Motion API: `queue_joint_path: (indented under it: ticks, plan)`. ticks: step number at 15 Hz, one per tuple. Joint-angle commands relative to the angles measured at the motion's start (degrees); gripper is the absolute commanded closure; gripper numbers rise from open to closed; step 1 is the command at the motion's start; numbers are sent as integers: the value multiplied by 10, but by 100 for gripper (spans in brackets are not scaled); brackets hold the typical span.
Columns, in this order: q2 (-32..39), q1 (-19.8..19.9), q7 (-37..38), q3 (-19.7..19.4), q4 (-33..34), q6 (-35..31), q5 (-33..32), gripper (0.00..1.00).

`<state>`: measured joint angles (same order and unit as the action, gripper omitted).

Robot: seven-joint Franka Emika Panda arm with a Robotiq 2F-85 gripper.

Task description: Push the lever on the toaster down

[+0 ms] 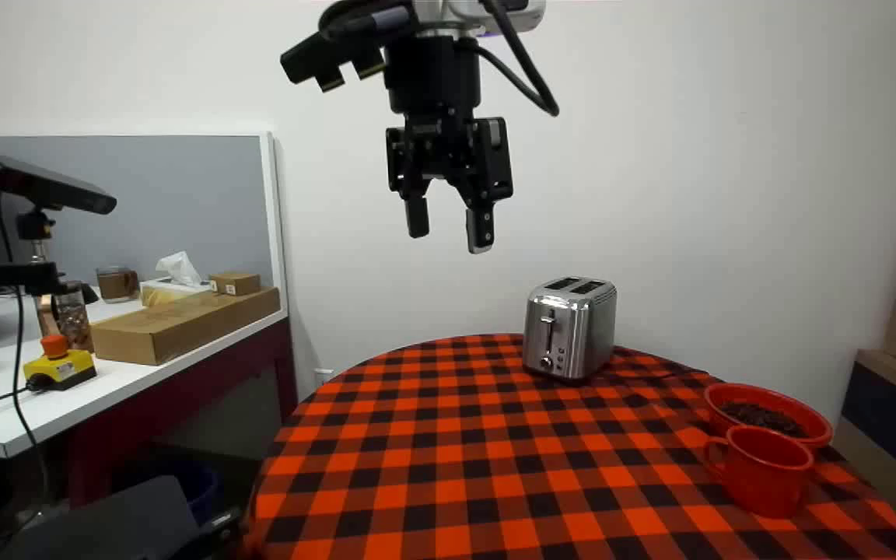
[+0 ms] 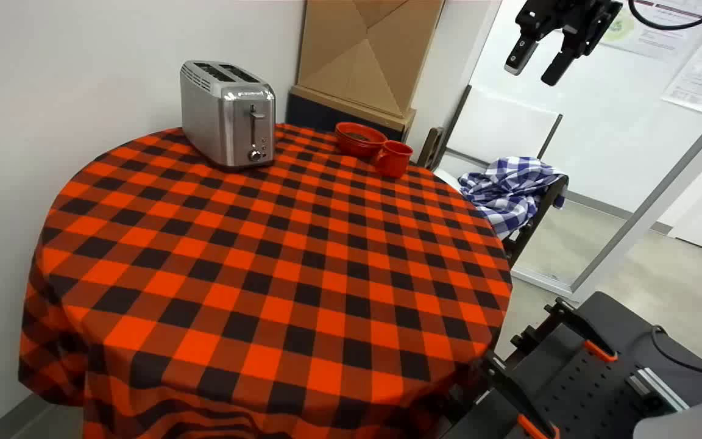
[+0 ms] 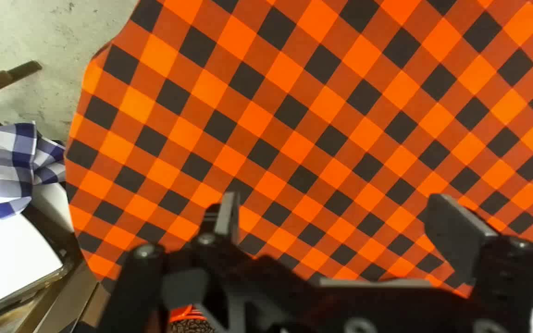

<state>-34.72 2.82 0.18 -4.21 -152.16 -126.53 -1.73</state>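
The toaster stands upright right of centre in an exterior view, near the back rim of the red-and-black checked tablecloth. An unbroken run of cloth leads from the bottom of that frame up to its near end. Bounding this room at lower right is a red mug, then, just beyond it, a red bowl holding dark bits; farther up, a dark cord crosses the cloth to the right of the toaster. Left of the toaster the cloth's edge curves away toward lower left, and close behind rises a white wall; whether wall and toaster touch, I cannot tell. The near end carries the lever, near the top of its slot above a knob, and faces lower left; from there the long axis recedes toward upper right, along the two bread slots. In an exterior view the toaster is at upper left, its lever end turned to lower right. In an exterior view the gripper hangs in the air at upper centre, its fingers parted, with checked cloth showing between them in the wrist view. The toaster lies below and right of them, well apart; in an exterior view the gripper is at upper right, the toaster well to its left.
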Motion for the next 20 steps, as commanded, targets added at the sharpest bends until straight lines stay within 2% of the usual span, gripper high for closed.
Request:
queue_joint_path:
  ticks: [1, 5, 9, 10, 14, 20]
  plan:
    - [0, 4, -3, 4, 1, 2, 3, 0]
    - [0, 4, -3, 4, 1, 2, 3, 0]
    - [77, -12, -14, 56, 47, -8, -63, 0]
    - [107, -14, -8, 72, 70, -1, -82, 0]
    - [238, -37, -35, 97, 180, -12, -125, 0]
    - [416, -45, -24, 90, 361, -59, -139, 0]
